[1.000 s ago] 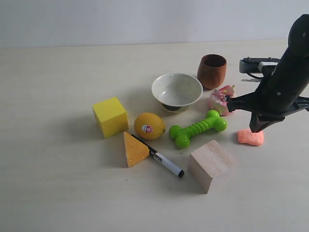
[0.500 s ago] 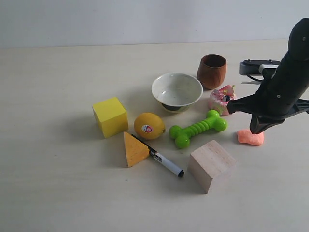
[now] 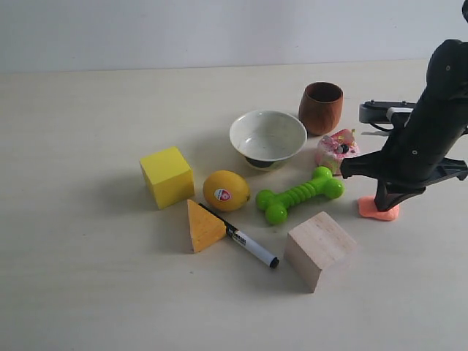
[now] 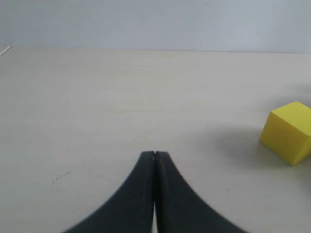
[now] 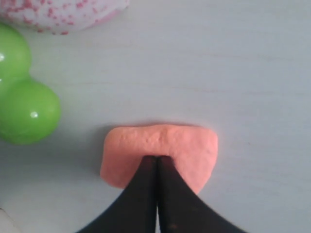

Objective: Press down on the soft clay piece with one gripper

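Soft clay piece (image 3: pixel 371 211) lies flat on the table (image 3: pixel 88 292), just right of the green bone toy (image 3: pixel 298 194) and in front of the pink-and-white toy (image 3: pixel 335 149). It sits directly under the right gripper (image 5: pixel 156 158). In the exterior view its long axis runs left-right, crosswise to the fingers. Jaws are pressed together, holding nothing, with the tips touching the clay's top. Left gripper (image 4: pixel 154 154) is likewise pressed together and empty, away from the yellow cube (image 4: pixel 288 132).

The right gripper (image 5: pixel 156 158) hides part of the soft clay piece (image 5: pixel 163 140). The green bone toy (image 5: pixel 25 104) runs off the picture's edge.
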